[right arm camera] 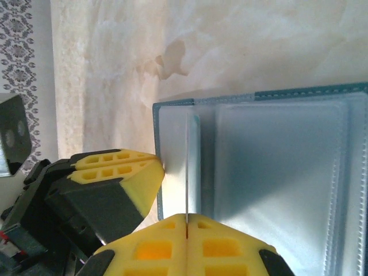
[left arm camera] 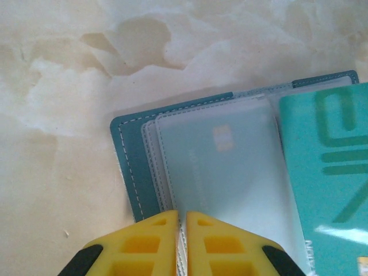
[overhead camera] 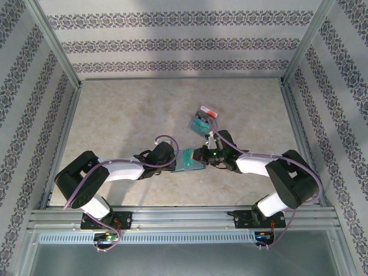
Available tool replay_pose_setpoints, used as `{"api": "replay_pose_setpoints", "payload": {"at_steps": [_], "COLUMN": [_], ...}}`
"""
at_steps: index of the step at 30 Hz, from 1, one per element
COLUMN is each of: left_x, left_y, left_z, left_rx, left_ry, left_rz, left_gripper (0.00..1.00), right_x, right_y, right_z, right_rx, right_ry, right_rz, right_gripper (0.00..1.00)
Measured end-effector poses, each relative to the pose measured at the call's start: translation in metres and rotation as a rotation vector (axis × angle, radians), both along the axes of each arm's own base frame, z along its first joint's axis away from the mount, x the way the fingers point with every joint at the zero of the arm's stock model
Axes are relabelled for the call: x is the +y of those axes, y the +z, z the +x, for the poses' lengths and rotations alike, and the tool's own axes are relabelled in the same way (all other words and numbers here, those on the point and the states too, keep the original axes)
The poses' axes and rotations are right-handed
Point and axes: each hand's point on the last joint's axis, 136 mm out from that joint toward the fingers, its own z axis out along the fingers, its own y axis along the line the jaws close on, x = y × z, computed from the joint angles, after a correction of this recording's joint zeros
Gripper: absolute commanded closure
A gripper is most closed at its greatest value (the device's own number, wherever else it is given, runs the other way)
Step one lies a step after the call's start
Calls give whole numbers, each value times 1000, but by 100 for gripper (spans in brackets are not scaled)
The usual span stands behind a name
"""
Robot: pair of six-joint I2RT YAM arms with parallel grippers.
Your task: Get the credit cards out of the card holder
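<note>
Jaws of the left gripper clamp an edge of the card holder; the right gripper pinches a thin sheet edge-on. In the top view the holder lies open below centre, long axis left-right. Loose credit cards lie beyond, upper right.

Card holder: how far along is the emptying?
Done: a few cards, teal and red, lie apart on the table. In hand: left hand grips the open card holder; right hand pinches a thin edge, likely a card. Left: a chip card sits in its sleeve.
</note>
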Motion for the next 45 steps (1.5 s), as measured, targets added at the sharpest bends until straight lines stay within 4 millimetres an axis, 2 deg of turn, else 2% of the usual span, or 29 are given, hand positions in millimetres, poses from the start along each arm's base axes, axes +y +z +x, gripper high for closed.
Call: {"api": "replay_pose_setpoints", "payload": {"at_steps": [10,14,19,20,25,35,45], "left_x": [3,8,11,12,22,44,69], "left_y": [4,14,38,43,64,102,109], "left_z": [4,10,15,16,19,17,7], "left_rx": [-11,-38,-97,-109,-161,-254,-298], "left_ry": [-4,2,-2,-1,15,79,125], "left_rz": [37,59,60,59,64,59,93], "left_gripper": [80,72,46,38,0,1,1], "right_x": [-22,-32,-42,-44,-46,-51,-57], "right_y": [42,66,94,97,97,86,84], "right_z": [29,49,77,82,101,131,141], "right_rx": [-162,-263,-403,-427,-522,-640,-683], "right_ry": [31,54,100,114,232,434,523], "right_rz": [-197,-304,-435,-460,-578,-711,-736], "right_gripper": [100,100,100,100,100,100,100]}}
